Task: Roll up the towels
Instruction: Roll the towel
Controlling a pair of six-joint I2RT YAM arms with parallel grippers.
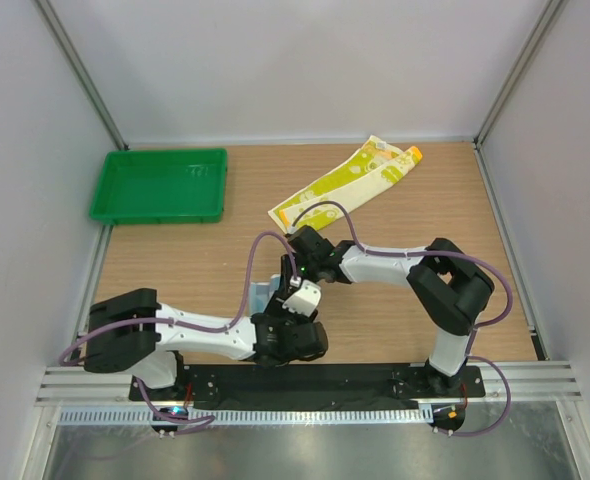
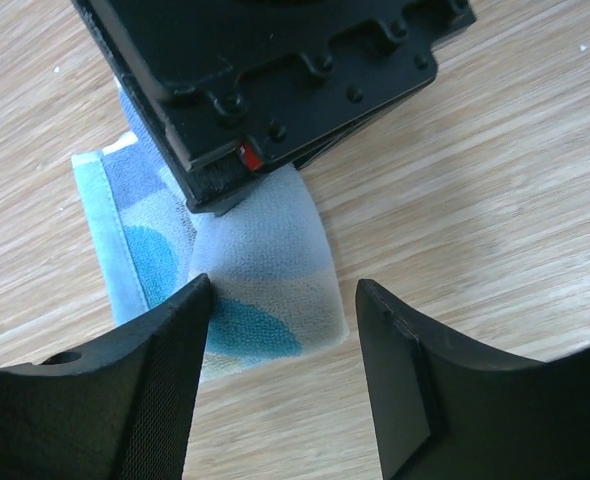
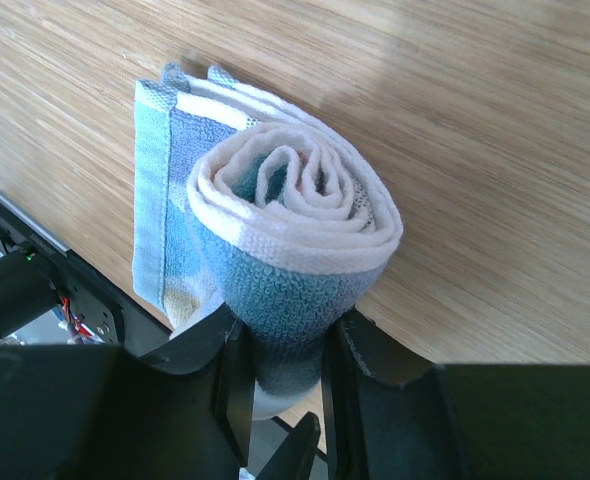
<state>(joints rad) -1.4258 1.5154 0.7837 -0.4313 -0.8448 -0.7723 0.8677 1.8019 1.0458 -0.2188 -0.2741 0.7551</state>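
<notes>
**Right gripper (image 3: 283,368) clamped on the half-rolled blue towel (image 3: 295,220); long towel not started**

Fingers of my right hand fill the bottom of the right wrist view. They are closed snug on the lower end of the blue roll, cloth squeezed between them. The roll shows a tight white spiral at its end. A flat strip of the same towel lies unrolled beside it, toward upper left of that frame, so I judge this roll is well along but not finished.

My left gripper (image 2: 283,292) is partly open and holds nothing. Its jaws sit either side of the towel's lower edge at frame bottom, and the left finger overlaps the cloth. I cannot tell if it presses down.

In the top view the blue towel is mostly hidden under both wrists at lower centre, only a sliver showing. The yellow-green towel (image 1: 340,185) lies flat and stretched out at upper centre-right, close beside my right hand and untouched. So one roll is left to close and one whole towel is left to do.

Light wood-grain table (image 1: 175,260), smooth, with a few white specks in the left wrist view. Green tray (image 1: 158,185) at upper left. Pale walls (image 1: 295,60) on three sides, metal rail (image 1: 305,392) along the bottom edge
</notes>
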